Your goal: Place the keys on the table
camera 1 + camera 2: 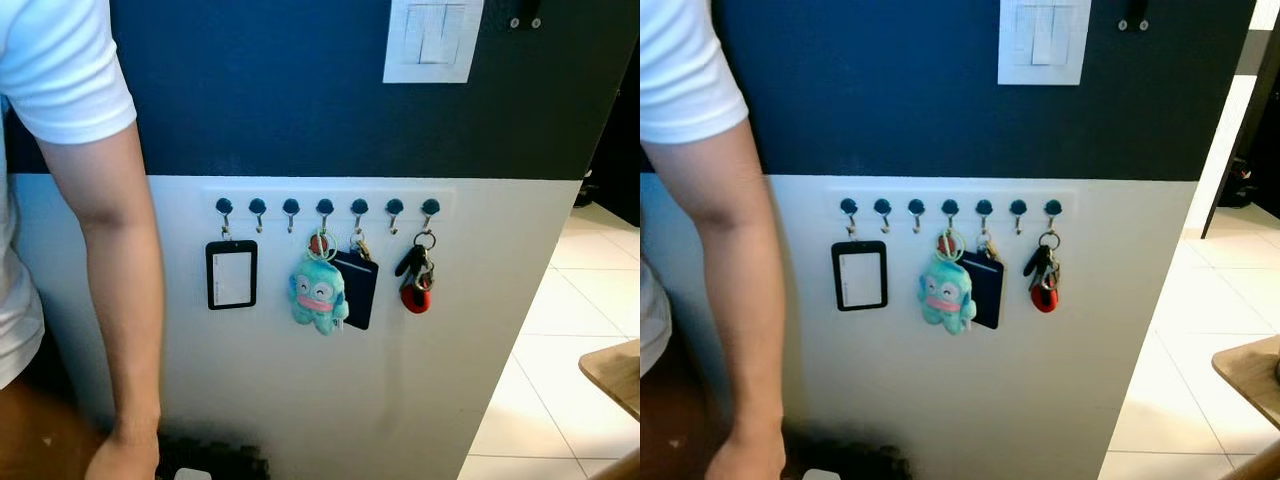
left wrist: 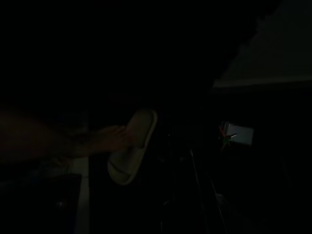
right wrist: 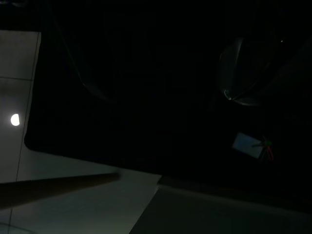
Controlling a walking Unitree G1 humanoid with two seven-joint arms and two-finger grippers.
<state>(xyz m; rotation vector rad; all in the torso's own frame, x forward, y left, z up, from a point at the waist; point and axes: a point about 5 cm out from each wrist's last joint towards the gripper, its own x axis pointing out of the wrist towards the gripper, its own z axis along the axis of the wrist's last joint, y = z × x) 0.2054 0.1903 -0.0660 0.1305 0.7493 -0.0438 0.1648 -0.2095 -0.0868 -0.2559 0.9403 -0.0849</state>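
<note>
Nearest my head camera stood a person, their bare arm hanging down at my left from a white sleeve, the hand low by the floor. Behind it I saw a wall, dark blue above and white below, with a row of hooks along the white part. The keys, a dark bunch with a red fob, hung from the hook farthest to my right. Further left on the row hung a dark card holder, a turquoise plush toy just beside and partly over it, and a black-framed badge holder well apart from those. A white light switch sat on the blue part above. At my far right a corner of the wooden surface reached in over pale floor tiles.

My left wrist camera was very dark; I could make out a foot in a pale slipper. For either gripper I could not tell how the fingers stood.
</note>
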